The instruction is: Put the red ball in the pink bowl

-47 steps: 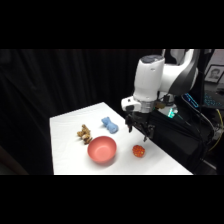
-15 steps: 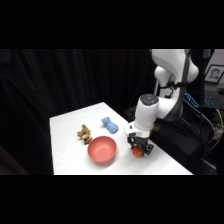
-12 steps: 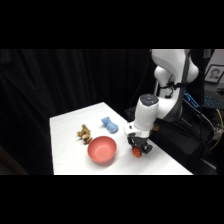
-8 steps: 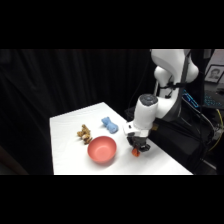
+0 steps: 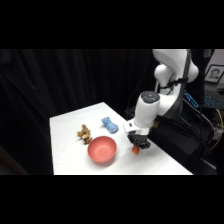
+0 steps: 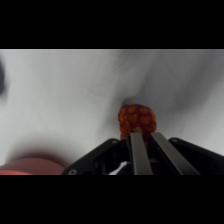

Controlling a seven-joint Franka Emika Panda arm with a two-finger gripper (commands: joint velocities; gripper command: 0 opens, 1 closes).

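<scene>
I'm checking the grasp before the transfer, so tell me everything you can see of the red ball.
The red ball is small and roundish, red-orange with yellowish specks and a bumpy surface. It sits pinched between the two metal fingers of the end effector, which touch it on either side. In the side view it hangs just under the end effector, to the right of the pink bowl and outside it; whether it touches the white table can't be told.

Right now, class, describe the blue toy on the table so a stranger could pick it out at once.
Start at the pink bowl, the biggest thing on the white table. Just behind it, toward the far edge, lies the blue toy, with a small brown figure on its left. It is the only blue thing there, short and cylindrical.
</scene>
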